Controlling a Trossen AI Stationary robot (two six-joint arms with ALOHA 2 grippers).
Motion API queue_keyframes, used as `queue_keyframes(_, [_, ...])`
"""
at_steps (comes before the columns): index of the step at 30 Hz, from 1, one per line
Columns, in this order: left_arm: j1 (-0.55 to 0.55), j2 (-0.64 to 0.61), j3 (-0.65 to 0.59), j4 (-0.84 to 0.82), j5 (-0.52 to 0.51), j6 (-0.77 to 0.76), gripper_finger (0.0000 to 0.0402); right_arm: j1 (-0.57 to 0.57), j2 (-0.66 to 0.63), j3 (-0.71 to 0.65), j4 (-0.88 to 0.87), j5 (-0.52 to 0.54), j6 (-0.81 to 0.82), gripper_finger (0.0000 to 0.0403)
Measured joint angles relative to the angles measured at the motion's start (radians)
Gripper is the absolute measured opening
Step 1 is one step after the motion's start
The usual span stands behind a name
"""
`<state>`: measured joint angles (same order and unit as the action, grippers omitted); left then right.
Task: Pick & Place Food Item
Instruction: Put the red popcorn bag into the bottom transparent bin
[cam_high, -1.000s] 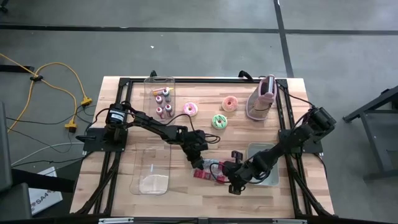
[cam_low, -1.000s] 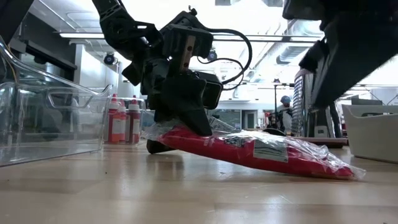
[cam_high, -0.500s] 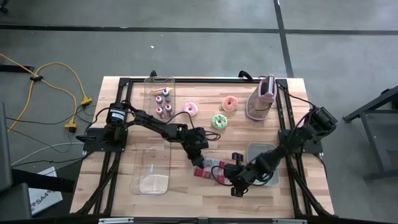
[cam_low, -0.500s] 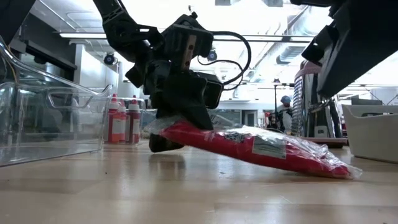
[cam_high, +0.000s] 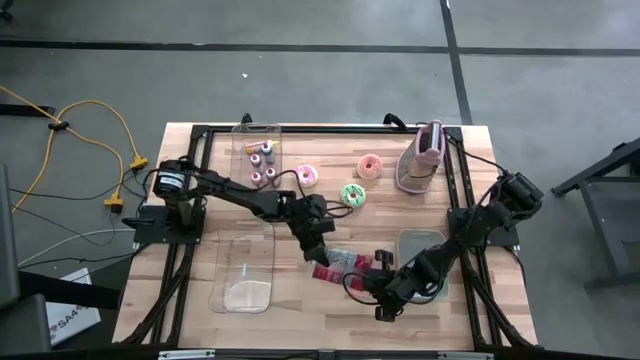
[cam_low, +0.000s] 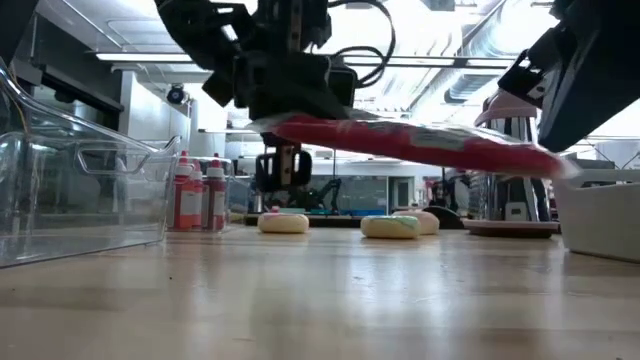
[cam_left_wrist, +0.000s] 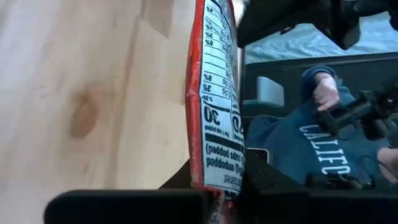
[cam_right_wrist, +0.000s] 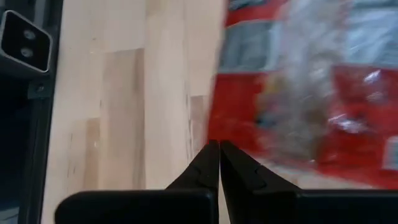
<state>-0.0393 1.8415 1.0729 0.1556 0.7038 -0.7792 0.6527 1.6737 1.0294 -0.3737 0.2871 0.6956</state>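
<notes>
Left claw (cam_high: 318, 254) clamped on one end of the red snack packet (cam_high: 343, 266), packet held clear of the table (cam_high: 290, 300).
Low view showed the packet (cam_low: 410, 143) roughly level in the air, above the donuts (cam_low: 392, 225) behind it. Right claw (cam_high: 382, 303) sat with fingers together, holding nothing, just beside the packet's far end, near the white bin (cam_high: 425, 243). Clear tray (cam_high: 245, 272) lay left of the packet.
</notes>
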Motion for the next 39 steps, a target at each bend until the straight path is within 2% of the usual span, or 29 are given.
queue_keyframes(4, [0.021,-0.044,0.0,-0.12,-0.033,0.032,0.0016,0.025,0.0,0.0,0.03,-0.002,-0.004,0.0002])
queue_keyframes(10, [0.048,-0.118,0.0,-0.262,-0.024,0.056,0.0016,0.062,0.0,0.0,0.07,-0.004,-0.005,0.0002])
queue_keyframes(21, [0.039,-0.373,0.0,-0.431,0.002,0.112,0.0016,0.068,0.0,0.001,0.116,0.034,0.013,0.0002])
queue_keyframes(32, [0.008,-0.522,0.0,-0.765,0.1,0.181,0.0016,0.037,0.0,0.001,0.108,0.025,-0.012,0.0002])
queue_keyframes(39, [0.011,-0.569,0.0,-0.931,0.256,0.371,0.0016,0.004,0.0,0.001,0.122,0.019,-0.019,0.0002])
